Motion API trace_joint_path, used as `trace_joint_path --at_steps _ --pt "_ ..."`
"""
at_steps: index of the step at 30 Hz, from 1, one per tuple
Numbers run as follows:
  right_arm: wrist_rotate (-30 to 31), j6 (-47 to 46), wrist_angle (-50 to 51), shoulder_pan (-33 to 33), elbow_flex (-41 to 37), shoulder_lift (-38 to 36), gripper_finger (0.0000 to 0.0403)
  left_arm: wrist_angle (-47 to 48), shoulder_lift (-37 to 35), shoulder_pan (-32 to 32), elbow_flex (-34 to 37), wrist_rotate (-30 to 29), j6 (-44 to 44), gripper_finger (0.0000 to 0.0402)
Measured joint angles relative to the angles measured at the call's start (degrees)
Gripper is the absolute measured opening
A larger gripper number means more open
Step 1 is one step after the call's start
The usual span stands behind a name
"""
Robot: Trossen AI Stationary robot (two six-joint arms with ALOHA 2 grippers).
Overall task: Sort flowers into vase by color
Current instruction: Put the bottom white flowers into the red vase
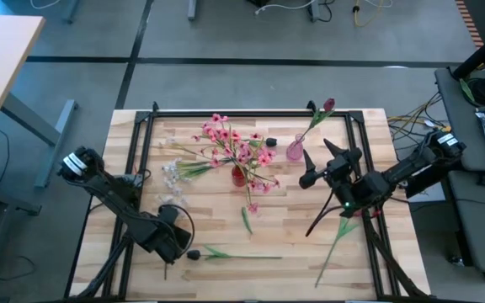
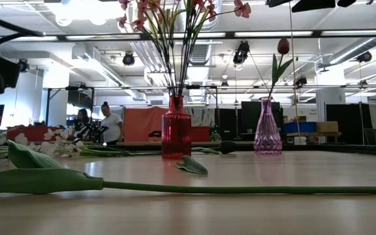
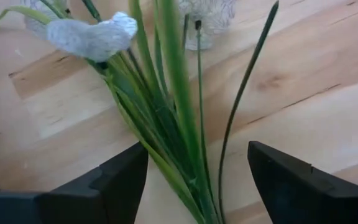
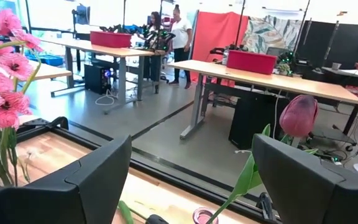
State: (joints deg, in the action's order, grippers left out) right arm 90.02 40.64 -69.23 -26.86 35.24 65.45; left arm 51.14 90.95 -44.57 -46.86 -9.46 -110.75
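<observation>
High view: left gripper (image 1: pixel 173 244) low over the wooden table (image 1: pixel 285 252), fingers apart around white-blossom green stems (image 3: pixel 166 118) (not clamped). Right gripper (image 1: pixel 314 172) fingers apart beside clear pink glass vase (image 1: pixel 295 150) holding dark red tulip bud (image 1: pixel 328 105). Pink blossom sprays (image 1: pixel 230 143) sit in red glass vase (image 2: pixel 176 127).

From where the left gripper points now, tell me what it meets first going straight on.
Probably the green stems of the white flower sprigs: they run up between the open left gripper, though depth is uncertain.

Open-plan robotics lab or workshop. Evidence: grey floor with taped lines (image 1: pixel 226 61), exposed ceiling ducting (image 2: pixel 109 62), strip lighting (image 2: pixel 266 33), height-adjustable desks (image 4: pixel 253 78) carrying red bins (image 4: pixel 249 61), loose cabling (image 1: pixel 411 118), people (image 4: pixel 180 31) standing in the background.
</observation>
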Motion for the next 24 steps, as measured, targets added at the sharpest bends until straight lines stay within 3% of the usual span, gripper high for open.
trace_joint_path --at_steps 7,17,24 --pt "0.0 -0.1 0.0 0.0 0.0 0.0 0.0327 -0.2 2.5 0.0 -0.1 -0.2 -0.6 0.0209" --pt "0.0 -0.5 0.0 -1.4 0.0 0.0 0.0327 0.9 2.2 0.0 -0.3 0.8 -0.3 0.0021" --pt "0.0 -0.6 0.0 -2.0 0.0 0.0 0.0326 1.2 0.4 -0.1 -0.2 1.6 0.2 0.0012"
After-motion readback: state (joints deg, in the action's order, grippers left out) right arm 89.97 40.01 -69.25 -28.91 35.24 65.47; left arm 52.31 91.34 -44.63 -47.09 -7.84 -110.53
